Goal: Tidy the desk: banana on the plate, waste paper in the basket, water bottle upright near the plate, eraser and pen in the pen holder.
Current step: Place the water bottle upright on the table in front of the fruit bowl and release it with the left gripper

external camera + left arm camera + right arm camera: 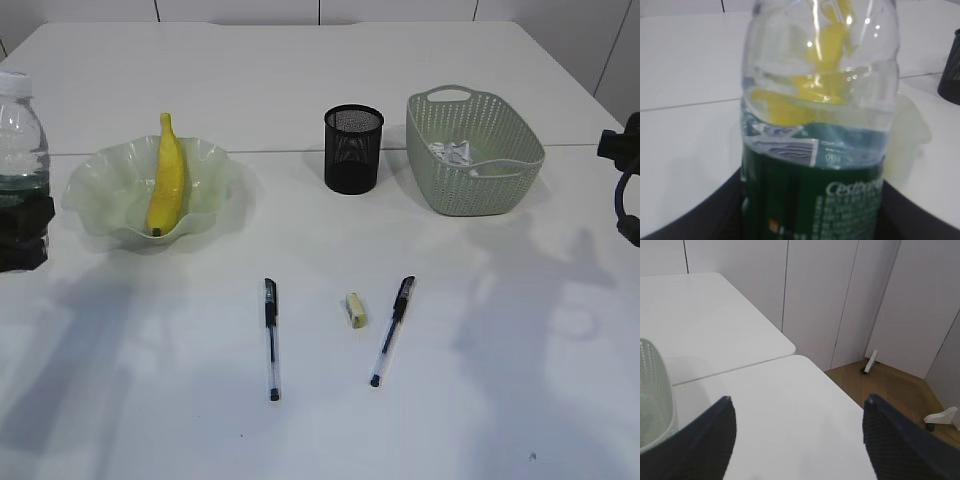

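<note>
Exterior view: the banana (pixel 165 178) lies in the plate (pixel 100 180), crumpled waste paper (pixel 455 153) sits in the basket (pixel 520 150), and the eraser (pixel 356 310) rests between two pens (pixel 271 338) in front of the pen holder (pixel 353 148). At the left edge the left gripper (pixel 22 232) clamps the upright water bottle (pixel 18 130). Left wrist view: the bottle (pixel 820 125) fills the frame, held near its green label. Right wrist view: the right gripper (pixel 797 432) hangs with fingers (pixel 715 432) spread wide, empty, beside the basket's rim (pixel 657 390).

Clear glossy plastic bottle (pixel 820 100); black mesh holder (pixel 353 148); matt table (pixel 480 330).
</note>
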{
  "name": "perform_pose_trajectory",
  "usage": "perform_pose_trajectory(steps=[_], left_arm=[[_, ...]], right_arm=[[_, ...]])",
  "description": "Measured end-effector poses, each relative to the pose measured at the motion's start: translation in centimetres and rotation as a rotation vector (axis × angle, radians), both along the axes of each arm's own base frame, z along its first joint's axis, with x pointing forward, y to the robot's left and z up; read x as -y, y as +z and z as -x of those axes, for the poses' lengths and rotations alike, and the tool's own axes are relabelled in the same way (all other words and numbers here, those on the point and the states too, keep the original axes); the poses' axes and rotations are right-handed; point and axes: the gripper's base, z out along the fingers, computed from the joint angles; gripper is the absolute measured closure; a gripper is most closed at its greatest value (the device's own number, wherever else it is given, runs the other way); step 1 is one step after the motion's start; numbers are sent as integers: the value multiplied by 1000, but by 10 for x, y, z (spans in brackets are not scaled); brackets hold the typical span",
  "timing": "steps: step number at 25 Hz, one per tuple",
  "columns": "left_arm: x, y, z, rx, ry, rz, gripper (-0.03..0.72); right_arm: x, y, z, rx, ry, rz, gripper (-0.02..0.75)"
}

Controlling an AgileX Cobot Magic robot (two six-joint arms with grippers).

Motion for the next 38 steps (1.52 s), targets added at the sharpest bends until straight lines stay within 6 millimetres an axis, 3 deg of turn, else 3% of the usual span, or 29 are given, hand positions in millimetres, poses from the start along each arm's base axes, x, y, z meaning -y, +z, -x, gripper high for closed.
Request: perform_pose_trajectory(steps=[10,19,29,34,38], left_arm=[[-34,28,-32,137,114,-15,315],[-49,55,-72,212,126,-53,315],[-63,42,-121,156,141,-78,315],[-82,42,-132,143,184,-91,315],[-95,27,-139,103,211,-91,315]], right_arm=[[0,0,0,0,0,0,148],[0,0,0,0,0,0,148],[0,2,0,13,1,20,148],[1,3,0,25,-11,31,148],[1,4,0,27,-12,32,148]])
